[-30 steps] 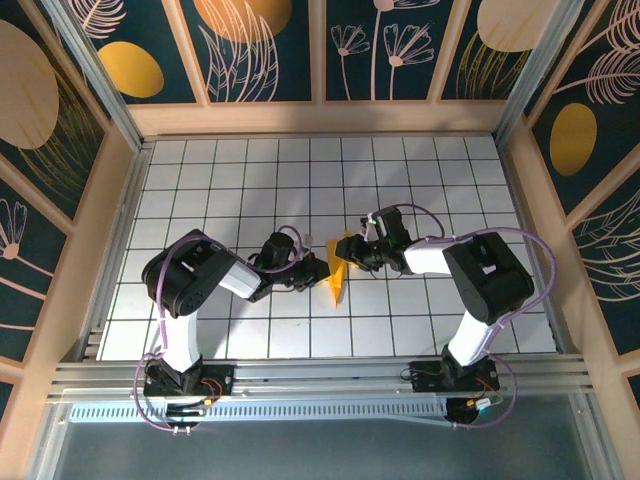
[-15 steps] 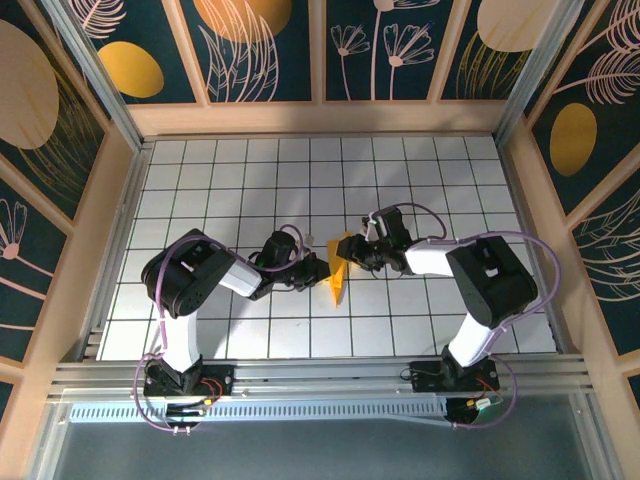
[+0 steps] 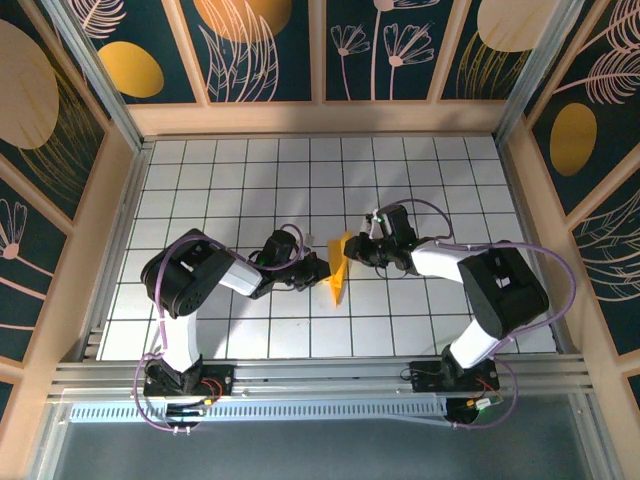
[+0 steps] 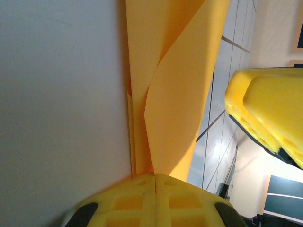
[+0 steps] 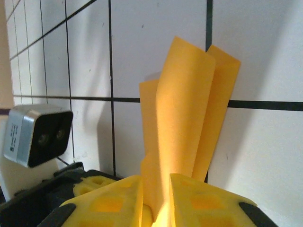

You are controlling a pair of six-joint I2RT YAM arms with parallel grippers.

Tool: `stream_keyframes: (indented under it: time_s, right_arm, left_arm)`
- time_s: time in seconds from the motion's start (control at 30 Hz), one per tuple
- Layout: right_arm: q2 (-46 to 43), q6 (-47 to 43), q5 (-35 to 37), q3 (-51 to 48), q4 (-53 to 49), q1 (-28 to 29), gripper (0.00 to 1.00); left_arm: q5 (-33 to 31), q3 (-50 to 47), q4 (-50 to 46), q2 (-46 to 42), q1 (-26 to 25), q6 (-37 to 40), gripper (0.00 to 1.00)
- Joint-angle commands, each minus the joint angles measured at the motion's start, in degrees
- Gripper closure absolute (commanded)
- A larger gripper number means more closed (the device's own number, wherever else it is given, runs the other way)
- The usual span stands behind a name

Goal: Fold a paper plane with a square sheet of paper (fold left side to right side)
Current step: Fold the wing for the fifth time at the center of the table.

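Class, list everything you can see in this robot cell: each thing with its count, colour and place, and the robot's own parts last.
paper plane: one, orange-yellow, mid-table between the grippers.
table: one, white with black grid lines, inside the walls.
wall panels: several, dark blue with pale flowers and golden ovals, on three sides.
rail: one, silver, along the near edge.
left arm, right arm: one each, black and white, purple cables.
left gripper: one, yellow fingers, shut on the paper plane.
right gripper: one, yellow fingers, closing on the paper plane.
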Motion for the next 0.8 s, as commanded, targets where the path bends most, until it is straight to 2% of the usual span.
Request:
stream_keyframes:
  time_s: [0.0,0.17,0.77]
  right_arm:
    - [0.8,-2.2,-1.3,2.3,-0.3,0.0,0.86]
    - [3.5,-2.8,-1.0,4.2,-0.3,0.3,0.9]
    - [8.8,-3.5,-0.9,5.5,0.8,0.3,0.91]
  left_arm:
    - [-8.7,0.1,-8.5,3.6,0.5,2.5,1.0]
    - [-9.7,0.1,-9.9,3.5,0.5,2.1,1.0]
    - [-11.5,-2.1,-10.2,2.3,1.0,0.7,1.0]
